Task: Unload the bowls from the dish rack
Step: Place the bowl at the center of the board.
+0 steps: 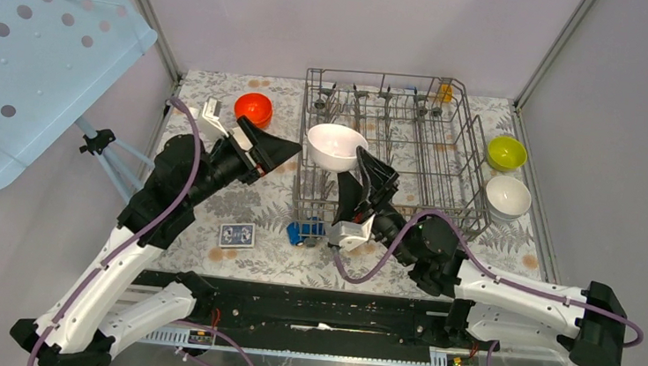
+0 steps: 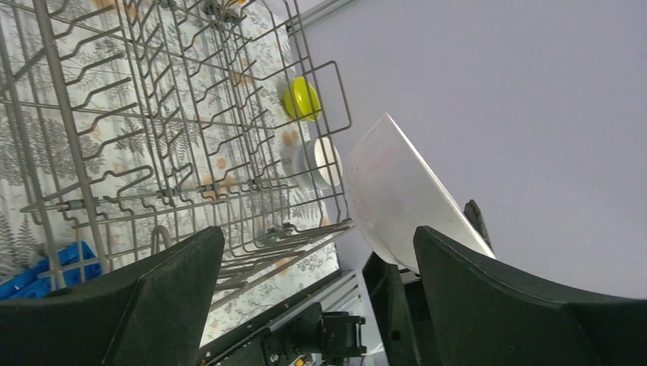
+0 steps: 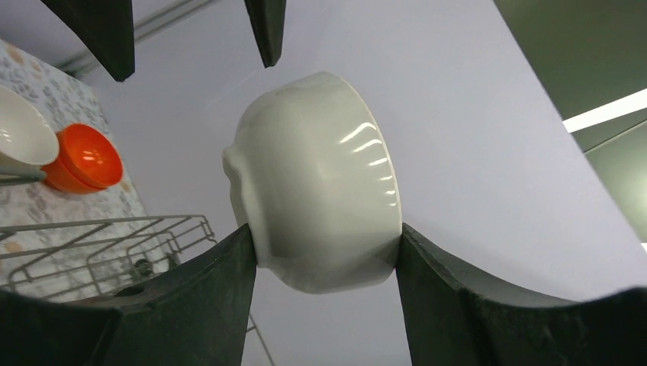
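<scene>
My right gripper (image 1: 359, 164) is shut on a white bowl (image 1: 336, 145) and holds it up above the middle of the left side of the grey wire dish rack (image 1: 446, 158). In the right wrist view that bowl (image 3: 317, 183) sits wedged between both fingers (image 3: 206, 297). My left gripper (image 1: 286, 149) is open just left of the held bowl and points at it; its wrist view shows the bowl (image 2: 397, 198) beyond the right finger (image 2: 503, 297). An orange-red bowl (image 1: 253, 109) rests left of the rack. A yellow-green bowl (image 1: 506, 152) and a white bowl (image 1: 508, 196) rest to its right.
A blue toy car (image 1: 306, 231) lies at the rack's near left corner, and a small patterned card (image 1: 237, 235) lies left of it. A pale bowl (image 3: 23, 137) lies beside the orange-red one (image 3: 82, 164). Grey walls close the table's back and sides.
</scene>
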Robot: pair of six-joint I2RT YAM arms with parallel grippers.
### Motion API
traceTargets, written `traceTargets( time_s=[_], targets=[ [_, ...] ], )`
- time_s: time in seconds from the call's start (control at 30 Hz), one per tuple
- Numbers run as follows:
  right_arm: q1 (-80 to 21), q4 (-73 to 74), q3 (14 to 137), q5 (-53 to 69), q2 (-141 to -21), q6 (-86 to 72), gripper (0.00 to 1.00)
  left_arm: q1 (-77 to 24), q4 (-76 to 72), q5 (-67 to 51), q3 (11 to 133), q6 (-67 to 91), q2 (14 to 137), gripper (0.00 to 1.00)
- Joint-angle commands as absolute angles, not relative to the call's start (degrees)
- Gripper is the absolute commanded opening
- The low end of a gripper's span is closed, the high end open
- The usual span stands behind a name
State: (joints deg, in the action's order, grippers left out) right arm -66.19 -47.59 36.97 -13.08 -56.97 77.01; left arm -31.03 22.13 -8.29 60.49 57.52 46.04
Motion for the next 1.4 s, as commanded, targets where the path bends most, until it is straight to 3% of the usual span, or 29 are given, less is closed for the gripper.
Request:
traceTargets(
  time_s=[0.0,0.4,0.7,0.93,1.2,1.37],
  targets=[
    [-67.41,-56.52,37.51,-15.25,-57.54,88.64,0.01,-30.76,17.36,-7.7,62.19,62.51,43.71,0.99],
    [-69.37,-56.87,36.17,-15.89,-59.49,93.71,0.0,-30.71,22.7,-8.62,69.14,72.45,49.96,0.99],
    [-71.31,-57.29,36.32,-16.1,-61.25,96.36,0.0,-30.74,31.88,-9.01,75.41,65.59,56.77,0.99],
    [-72.87,-58.38,36.92,-16.57,-63.25,98.14,0.0,-30.76,39.37,-6.0,79.68,57.47,59.31,0.85],
    [-73.98,-62.56,35.92,-16.39,-65.22,99.45,0.0,-30.75,42.18,-10.76,78.32,52.6,59.13,0.83],
    [-74.53,-63.22,35.82,-16.65,-65.49,100.23,0.0,-30.76,40.95,-12.01,75.31,52.4,57.53,0.74]
  ],
)
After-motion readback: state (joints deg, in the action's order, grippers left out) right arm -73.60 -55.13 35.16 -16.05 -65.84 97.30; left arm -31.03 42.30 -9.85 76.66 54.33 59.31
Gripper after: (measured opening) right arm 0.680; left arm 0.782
